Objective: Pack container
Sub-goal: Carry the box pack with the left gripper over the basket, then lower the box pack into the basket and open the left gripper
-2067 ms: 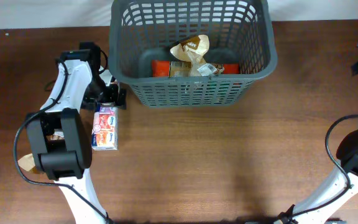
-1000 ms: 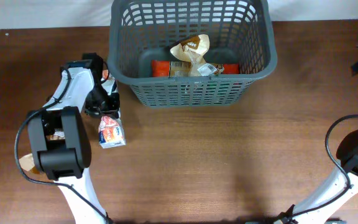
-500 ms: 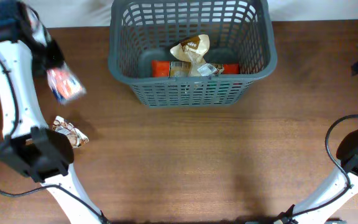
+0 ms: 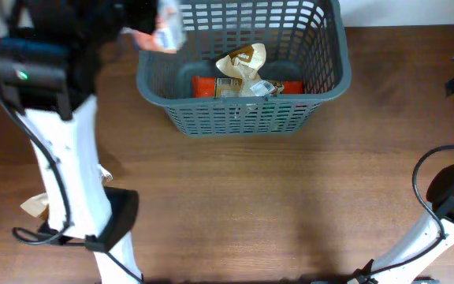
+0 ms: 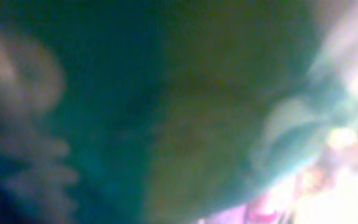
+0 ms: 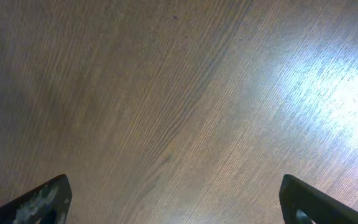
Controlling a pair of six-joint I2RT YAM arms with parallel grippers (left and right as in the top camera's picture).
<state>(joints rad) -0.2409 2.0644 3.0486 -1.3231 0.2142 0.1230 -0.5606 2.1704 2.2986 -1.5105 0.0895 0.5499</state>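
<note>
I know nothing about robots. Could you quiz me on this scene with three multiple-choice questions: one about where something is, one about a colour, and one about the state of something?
1. Where is the small packet held by the left gripper?
A) In the air over the left rim of the basket
B) Lying at the bottom of it
C) Far out on the right-hand side

2. What colour is the basket?
A) Bright yellow
B) Dark grey
C) White

3. How do the jaws of the right gripper stand?
A) Shut on a packet
B) Shut on nothing
C) Wide open over the bare table

Answers:
1 A: the overhead view shows the packet raised at the rim's left corner.
2 B: its lattice walls are dark grey.
3 C: the right wrist view shows the fingertips far apart with only wood between them.
</note>
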